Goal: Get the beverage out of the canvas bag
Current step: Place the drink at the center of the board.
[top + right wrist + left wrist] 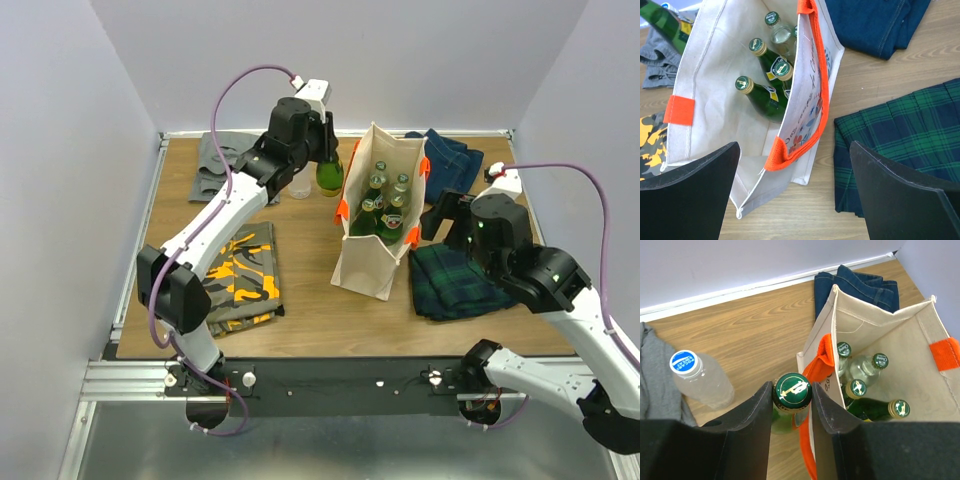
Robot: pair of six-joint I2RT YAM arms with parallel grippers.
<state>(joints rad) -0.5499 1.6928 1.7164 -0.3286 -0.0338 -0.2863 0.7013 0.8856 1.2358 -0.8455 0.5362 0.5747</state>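
Top external view
- Left gripper (pixel 325 150) is reached out to the far side of the table, just left of the canvas bag (pixel 372 270), clamped on the neck of a green bottle (pixel 329 176)
- That bottle hangs upright, fully outside the bag and beside its left wall. Its base hangs clear of the table (pixel 300 310)
- Bag stands upright mid-table, mouth open, with several more green bottles inside
- Right gripper (pixel 440 215) hovers just right of the bag, over the plaid cloth (pixel 455 285), holding nothing

Left wrist view
- Fingers are narrowed on the neck of the green bottle just under its cap, one on each side; grip looks centred
- Bag's orange handle (pixel 822 360) lies just right of the held bottle
- Four caps visible inside the bag
- A clear water bottle (pixel 700 377) stands on the table to the left, near the grey garment (pixel 655 375)

Right wrist view
- Right claw spread wide and empty, looking down on the bag's open mouth and near-side orange handle
- Five bottles lean inside the bag; the held green bottle shows at the top left corner, outside the bag wall

Progress (judgement)
- Extraction done: one beverage is clear of the bag
- Left to do: lower it to open table near the water bottle, let go, back the arm off
- If every bottle is meant, at least five are left inside
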